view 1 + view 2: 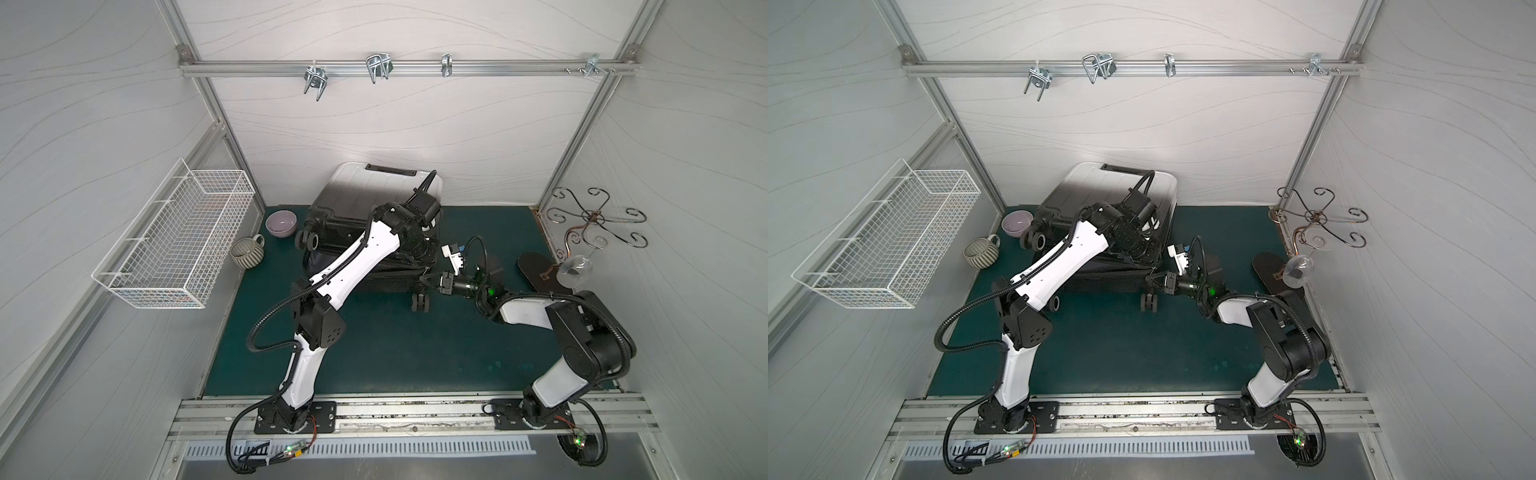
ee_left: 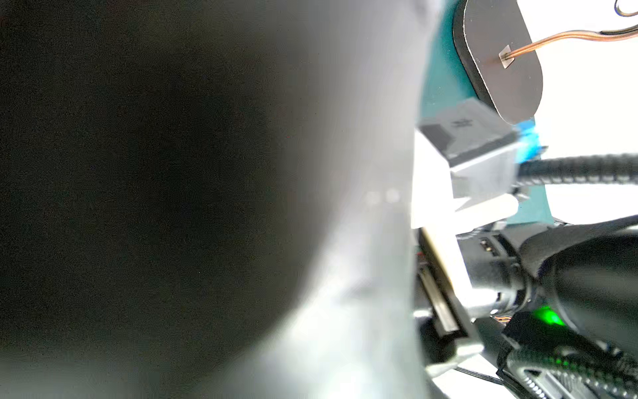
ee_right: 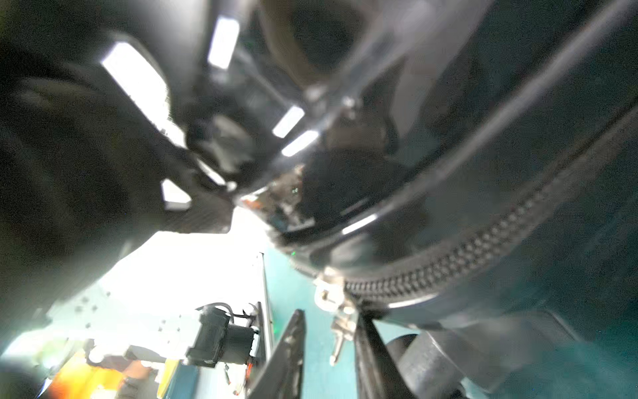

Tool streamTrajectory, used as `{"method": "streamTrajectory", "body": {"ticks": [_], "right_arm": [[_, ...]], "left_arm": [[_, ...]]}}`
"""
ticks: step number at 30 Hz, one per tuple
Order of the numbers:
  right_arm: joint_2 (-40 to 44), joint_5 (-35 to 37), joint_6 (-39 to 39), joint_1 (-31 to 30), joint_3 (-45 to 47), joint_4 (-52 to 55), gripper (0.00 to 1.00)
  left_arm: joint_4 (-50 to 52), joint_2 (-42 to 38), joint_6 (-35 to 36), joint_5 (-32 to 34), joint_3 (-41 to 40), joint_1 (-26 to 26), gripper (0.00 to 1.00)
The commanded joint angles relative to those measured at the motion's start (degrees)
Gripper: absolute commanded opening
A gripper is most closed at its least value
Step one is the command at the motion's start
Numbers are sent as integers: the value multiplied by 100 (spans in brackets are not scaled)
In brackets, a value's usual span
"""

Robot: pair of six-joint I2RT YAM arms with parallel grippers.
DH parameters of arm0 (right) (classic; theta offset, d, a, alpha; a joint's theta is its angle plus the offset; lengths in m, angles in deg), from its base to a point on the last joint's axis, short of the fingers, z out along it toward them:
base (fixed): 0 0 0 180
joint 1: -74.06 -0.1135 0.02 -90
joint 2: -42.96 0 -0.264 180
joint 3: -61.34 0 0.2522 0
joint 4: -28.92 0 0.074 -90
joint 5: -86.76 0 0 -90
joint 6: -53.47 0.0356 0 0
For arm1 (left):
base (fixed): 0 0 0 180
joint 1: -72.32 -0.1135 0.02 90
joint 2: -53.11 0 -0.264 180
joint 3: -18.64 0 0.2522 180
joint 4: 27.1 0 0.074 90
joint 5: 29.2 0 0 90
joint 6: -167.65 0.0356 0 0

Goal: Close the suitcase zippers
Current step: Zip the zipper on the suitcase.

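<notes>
Suitcase (image 1: 365, 195) lies flat on the green mat (image 1: 395, 353) by the back wall. Its white end is away from the arms and its black, wheeled end is toward them, in both top views.

Right gripper (image 3: 331, 316): jaws partly spread, with a narrow gap. The silvery zipper pull (image 3: 340, 328) hangs in that gap, just beside one finger (image 3: 371, 345). The other finger is apart from it. The right wrist view is blurred, but the pull does not look pinched from both sides. The zipper track (image 3: 466, 248) runs away from the pull along the seam, and its teeth are meshed on that stretch.

In a top view this gripper (image 1: 436, 286) sits at the suitcase's near right corner, just beside a wheel (image 1: 420, 302), pointing into the seam. The pull is too small to make out there; only the right wrist view shows it.

Left gripper (image 1: 424, 239): over the top shell near its right edge, tucked under its own wrist. I cannot tell how far the jaws are spread or whether they touch the shell. The left wrist view is mostly a blurred dark-to-grey surface (image 2: 207, 172) close to the lens. At its margin are the right arm's wrist camera (image 2: 476, 155) and a black stand base (image 2: 500, 58).
</notes>
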Motion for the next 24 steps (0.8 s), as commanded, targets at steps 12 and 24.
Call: {"method": "streamTrajectory", "body": {"ticks": [12,24], "right_arm": [[757,2504,-312,-772,13,801,0],[-128,3056,405,-1509,386,-1838,0]], "left_arm": [[-734,-23,707,-844,304,32,0],[-827,344,195,-1369,989,74,12]]}}
